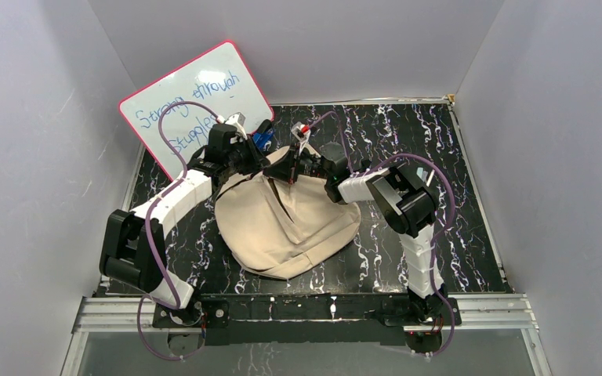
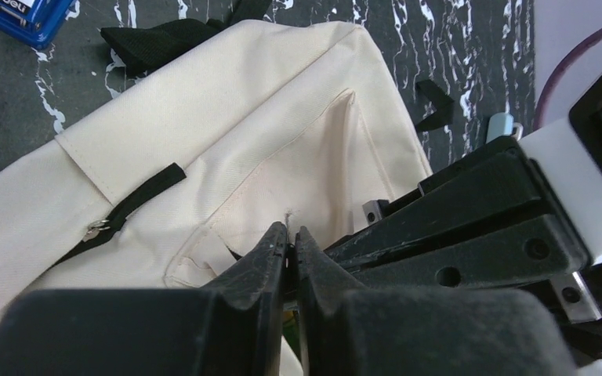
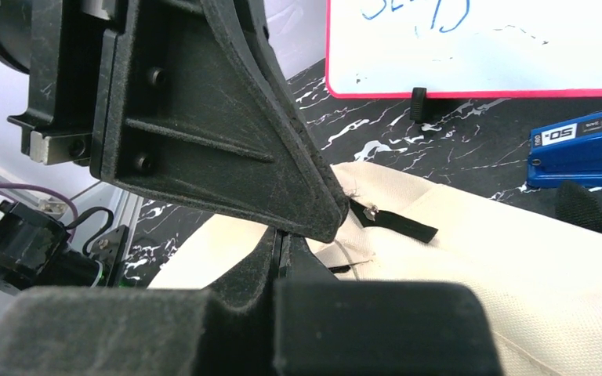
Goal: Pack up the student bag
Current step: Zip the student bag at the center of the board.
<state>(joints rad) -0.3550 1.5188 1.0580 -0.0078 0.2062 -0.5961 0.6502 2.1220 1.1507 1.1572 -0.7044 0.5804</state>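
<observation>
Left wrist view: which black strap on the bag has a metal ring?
The narrow pull tab on the student bag; the wide strap at its top edge shows none.

The black, white-veined marble-look table carries the beige student bag lying flat near its middle — a blue stapler just beyond it, a pink-framed whiteboard propped at the far-left corner.

Both arms are wearing white shells w/ chunky black joint blocks: left arm, right arm. A purple cable is looping along each. Left gripper & right gripper are showing matte black, grainy, wedge-shaped fingers, w/ round screw holes dotting the side plates.
</observation>
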